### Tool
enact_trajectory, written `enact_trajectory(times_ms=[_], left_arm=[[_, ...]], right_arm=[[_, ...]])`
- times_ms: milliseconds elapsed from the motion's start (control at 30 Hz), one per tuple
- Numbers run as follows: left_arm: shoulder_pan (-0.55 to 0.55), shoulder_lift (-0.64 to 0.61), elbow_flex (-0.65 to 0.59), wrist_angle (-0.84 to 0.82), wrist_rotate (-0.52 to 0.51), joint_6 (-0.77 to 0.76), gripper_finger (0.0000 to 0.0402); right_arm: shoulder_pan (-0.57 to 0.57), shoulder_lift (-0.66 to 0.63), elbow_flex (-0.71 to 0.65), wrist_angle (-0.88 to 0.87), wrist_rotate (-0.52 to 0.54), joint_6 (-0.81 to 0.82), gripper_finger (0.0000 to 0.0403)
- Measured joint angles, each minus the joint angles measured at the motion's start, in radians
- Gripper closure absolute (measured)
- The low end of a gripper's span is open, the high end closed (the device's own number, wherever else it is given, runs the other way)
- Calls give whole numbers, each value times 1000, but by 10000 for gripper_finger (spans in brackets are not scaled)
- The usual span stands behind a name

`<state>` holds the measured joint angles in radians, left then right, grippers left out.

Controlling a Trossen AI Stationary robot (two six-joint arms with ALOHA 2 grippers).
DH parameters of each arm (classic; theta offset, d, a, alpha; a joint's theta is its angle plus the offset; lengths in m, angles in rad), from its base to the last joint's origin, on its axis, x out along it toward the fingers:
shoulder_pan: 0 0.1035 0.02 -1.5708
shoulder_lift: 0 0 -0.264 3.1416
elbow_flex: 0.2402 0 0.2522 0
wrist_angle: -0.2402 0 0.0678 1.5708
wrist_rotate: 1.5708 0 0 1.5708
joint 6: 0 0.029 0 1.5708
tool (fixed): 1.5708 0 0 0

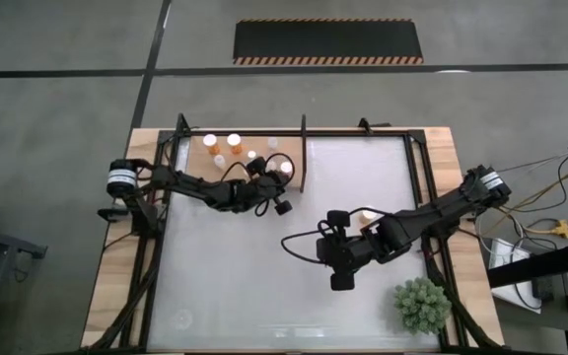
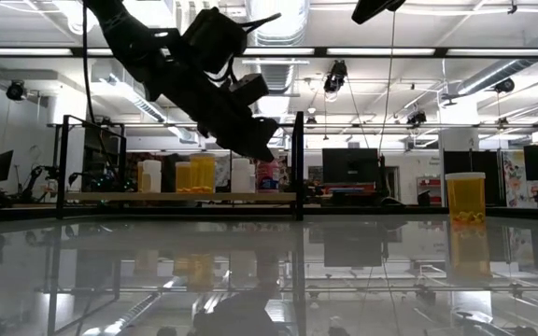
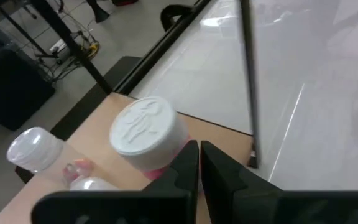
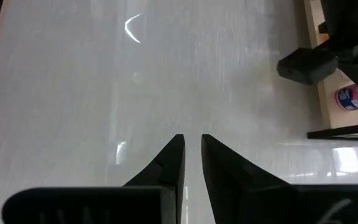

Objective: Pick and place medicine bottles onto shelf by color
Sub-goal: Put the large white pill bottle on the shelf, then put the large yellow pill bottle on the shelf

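Several white-capped medicine bottles, orange and clear, stand upright on the pale wood shelf at the table's far left. A maroon bottle stands there on its base, nearest the shelf's right end. My left gripper hovers beside it, fingers shut and empty. One orange bottle stands upright on the white tabletop near my right arm. My right gripper hangs over bare tabletop at mid-table, its fingers a narrow gap apart, holding nothing. My left gripper stands close beside the maroon bottle's body, just under the cap. Whether the outer side of a finger touches the bottle I cannot tell. Nothing lies between the fingers.
A black frame post rises at the shelf's right end, close to my left gripper. The spiky green plant sits at the table's near right corner. Black rails border the white tabletop. A cable loops beside the right gripper.
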<state>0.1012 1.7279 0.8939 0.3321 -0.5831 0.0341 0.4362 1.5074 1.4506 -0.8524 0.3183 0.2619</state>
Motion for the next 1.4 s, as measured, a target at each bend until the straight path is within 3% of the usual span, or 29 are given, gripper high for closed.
enact_trajectory(times_ms=[500, 767, 900, 1033, 1400], left_arm=[[6, -17, 0, 13, 9, 9, 402], [-221, -336, -17, -125, 32, 46, 402], [-351, -489, -44, -131, 130, 100, 402], [-452, -555, -62, -110, 139, 100, 402], [-518, -461, -80, 203, 140, 103, 402]], right_arm=[[0, 0, -4, 6, 3, 0, 360], [0, 0, -100, 62, 65, -15, 360], [0, 0, -226, 307, 77, -124, 360], [0, -4, -367, 616, 75, -273, 364], [-14, -182, -748, 1257, 48, -567, 394]])
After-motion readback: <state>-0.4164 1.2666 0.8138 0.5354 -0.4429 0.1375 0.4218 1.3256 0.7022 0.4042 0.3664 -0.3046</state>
